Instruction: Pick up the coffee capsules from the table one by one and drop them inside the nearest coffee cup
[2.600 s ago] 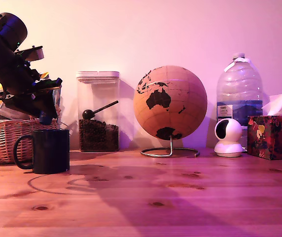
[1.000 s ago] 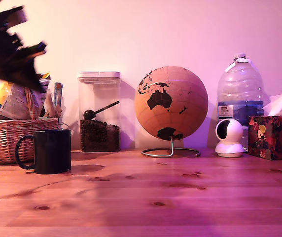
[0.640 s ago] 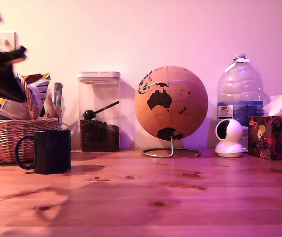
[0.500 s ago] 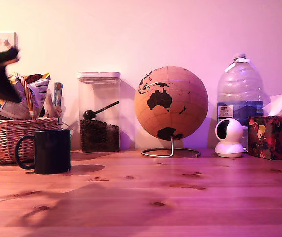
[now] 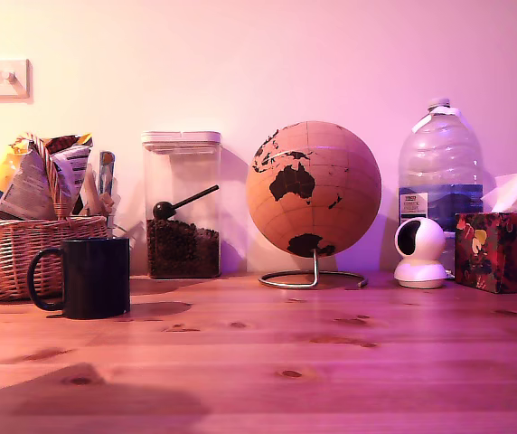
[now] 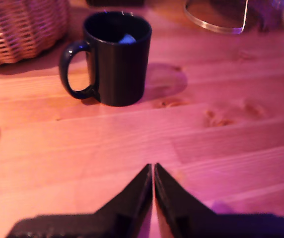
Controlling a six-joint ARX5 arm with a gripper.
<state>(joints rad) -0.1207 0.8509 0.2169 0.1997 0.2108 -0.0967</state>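
arm gone from exterior view; mug [image 5: 94,276] upright; fingers [image 6: 153,179] closed

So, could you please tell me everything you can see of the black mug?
The black mug is a plain cylinder with a loop handle, dark and slightly glossy, possibly ceramic. It stands upright on the wooden table, in front of the wicker basket at the exterior view's left, its handle towards that side. In the wrist view a small bluish object, probably a capsule, shows inside its open mouth. Only the table visibly touches its outside.
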